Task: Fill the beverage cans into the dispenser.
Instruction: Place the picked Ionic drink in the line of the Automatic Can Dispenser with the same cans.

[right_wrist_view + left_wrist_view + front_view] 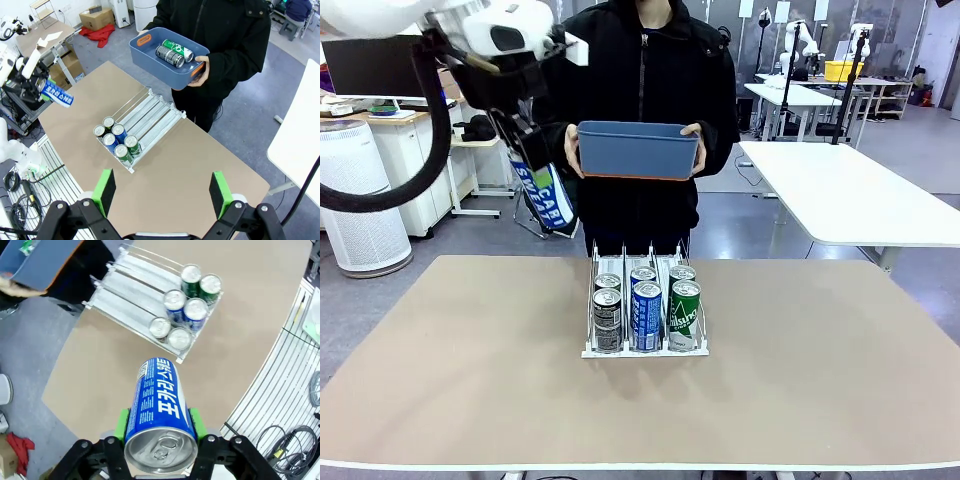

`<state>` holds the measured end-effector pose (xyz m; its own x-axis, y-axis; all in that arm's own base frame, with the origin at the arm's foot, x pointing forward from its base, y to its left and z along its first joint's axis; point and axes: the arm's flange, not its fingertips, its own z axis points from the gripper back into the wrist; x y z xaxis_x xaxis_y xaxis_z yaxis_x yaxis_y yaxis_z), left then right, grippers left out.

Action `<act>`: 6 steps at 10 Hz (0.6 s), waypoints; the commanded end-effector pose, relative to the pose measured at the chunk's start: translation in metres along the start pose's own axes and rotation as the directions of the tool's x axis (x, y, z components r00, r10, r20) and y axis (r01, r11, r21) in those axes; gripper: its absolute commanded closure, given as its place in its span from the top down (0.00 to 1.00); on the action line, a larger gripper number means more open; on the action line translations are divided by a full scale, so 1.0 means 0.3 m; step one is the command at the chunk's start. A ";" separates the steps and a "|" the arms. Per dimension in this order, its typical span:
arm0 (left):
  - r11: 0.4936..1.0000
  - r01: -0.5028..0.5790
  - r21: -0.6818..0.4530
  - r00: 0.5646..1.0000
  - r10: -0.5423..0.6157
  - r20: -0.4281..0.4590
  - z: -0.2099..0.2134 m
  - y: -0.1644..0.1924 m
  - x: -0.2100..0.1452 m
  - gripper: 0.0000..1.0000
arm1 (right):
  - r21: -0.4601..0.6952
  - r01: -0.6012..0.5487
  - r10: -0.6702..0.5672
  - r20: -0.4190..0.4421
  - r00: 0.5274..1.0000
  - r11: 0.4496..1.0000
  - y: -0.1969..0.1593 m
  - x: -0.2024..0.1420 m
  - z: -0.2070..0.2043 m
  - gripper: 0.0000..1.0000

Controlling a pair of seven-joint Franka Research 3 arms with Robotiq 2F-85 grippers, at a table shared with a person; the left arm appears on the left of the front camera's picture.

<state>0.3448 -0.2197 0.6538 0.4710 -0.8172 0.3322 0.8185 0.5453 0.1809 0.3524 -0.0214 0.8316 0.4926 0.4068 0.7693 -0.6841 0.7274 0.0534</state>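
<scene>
Blue beverage can [160, 405], clamped in the left gripper [159, 424]: bring over the dispenser [125, 287], lower upright into its middle lane's bare back, release gently; right gripper [162, 194] wide, empty

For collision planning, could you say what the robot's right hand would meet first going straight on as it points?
Probably the bare table just beside the dispenser; the open right hand has nothing nearer, though depth is unclear.
</scene>
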 end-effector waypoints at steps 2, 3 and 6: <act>0.999 0.034 -0.020 0.999 -0.033 0.042 -0.034 -0.062 -0.016 0.57 | 0.004 0.006 -0.006 0.007 1.000 1.000 0.003 0.002 -0.006 1.00; 1.000 0.024 -0.008 1.000 -0.024 -0.002 -0.020 -0.041 0.003 0.57 | 0.004 0.006 -0.006 0.007 1.000 1.000 0.003 0.002 -0.006 1.00; 1.000 0.024 -0.008 1.000 -0.024 -0.002 -0.020 -0.041 0.003 0.57 | 0.004 0.006 -0.006 0.007 1.000 1.000 0.003 0.002 -0.006 1.00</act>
<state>0.3371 -0.2293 0.6406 0.4461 -0.8328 0.3278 0.8390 0.5167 0.1709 0.3524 -0.0214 0.8316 0.4926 0.4068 0.7693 -0.6841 0.7274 0.0534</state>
